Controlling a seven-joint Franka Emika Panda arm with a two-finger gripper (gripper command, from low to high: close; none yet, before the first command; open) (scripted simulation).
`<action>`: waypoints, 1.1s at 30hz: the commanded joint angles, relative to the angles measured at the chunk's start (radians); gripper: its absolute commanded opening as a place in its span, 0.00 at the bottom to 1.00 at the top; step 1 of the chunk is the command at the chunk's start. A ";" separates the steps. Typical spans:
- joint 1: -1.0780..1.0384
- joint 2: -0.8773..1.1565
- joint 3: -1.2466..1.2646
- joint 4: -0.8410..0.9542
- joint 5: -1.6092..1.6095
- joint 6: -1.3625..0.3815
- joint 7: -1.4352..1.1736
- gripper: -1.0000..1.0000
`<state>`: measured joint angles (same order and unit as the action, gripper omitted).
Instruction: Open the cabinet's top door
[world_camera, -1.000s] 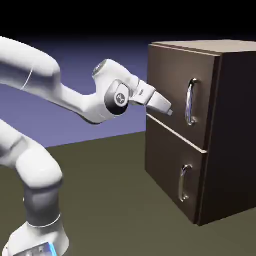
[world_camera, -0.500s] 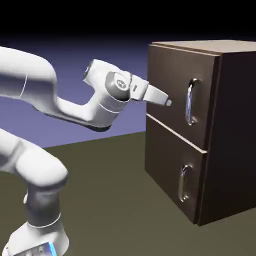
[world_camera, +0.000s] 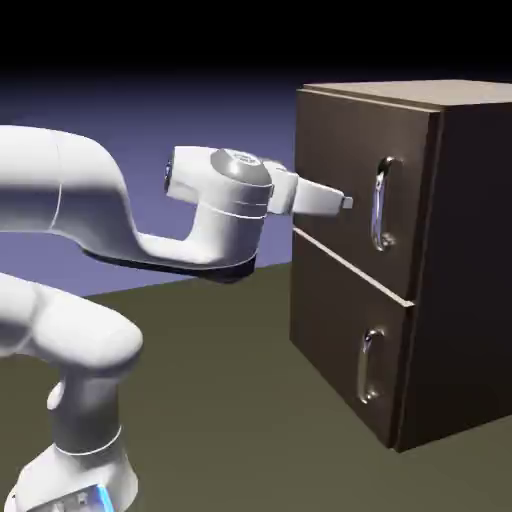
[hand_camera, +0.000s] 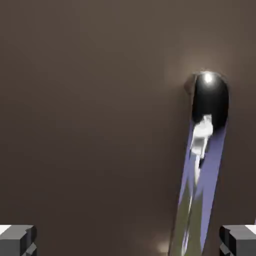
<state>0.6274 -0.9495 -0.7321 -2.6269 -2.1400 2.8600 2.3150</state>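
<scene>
The dark brown cabinet (world_camera: 470, 260) stands at the exterior view's right, and its top door (world_camera: 335, 150) lies flush with the front. On that door is a long curved silver handle (world_camera: 380, 203). My gripper (world_camera: 343, 203) points level at the door, a short way left of the handle and apart from it. In the hand view the door panel (hand_camera: 90, 110) fills the picture, with the handle (hand_camera: 206, 140) right of the middle. The two grey fingertips (hand_camera: 17, 240) sit far apart at the bottom corners, so the gripper (hand_camera: 127, 242) is open with nothing between them.
Below the top door is the lower door (world_camera: 330, 330) with a shorter silver handle (world_camera: 368, 366), also flush. The cabinet rests on the olive table (world_camera: 220, 400). My white arm (world_camera: 90, 210) rises from the lower left.
The hand has risen and swung from pointing downward to level, and its tip has moved slightly right toward the top door's handle. The wrist has rolled. The doors have not moved.
</scene>
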 joint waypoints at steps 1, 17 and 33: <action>0.013 -0.008 -0.015 0.004 -0.044 -0.004 0.032 1.00; 0.220 -0.097 -0.239 0.080 -0.646 -0.062 0.474 1.00; 0.011 -0.121 0.015 -0.132 -0.368 -0.307 0.407 0.00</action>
<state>0.6379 -1.0702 -0.7169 -2.7591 -2.5096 2.5539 2.7224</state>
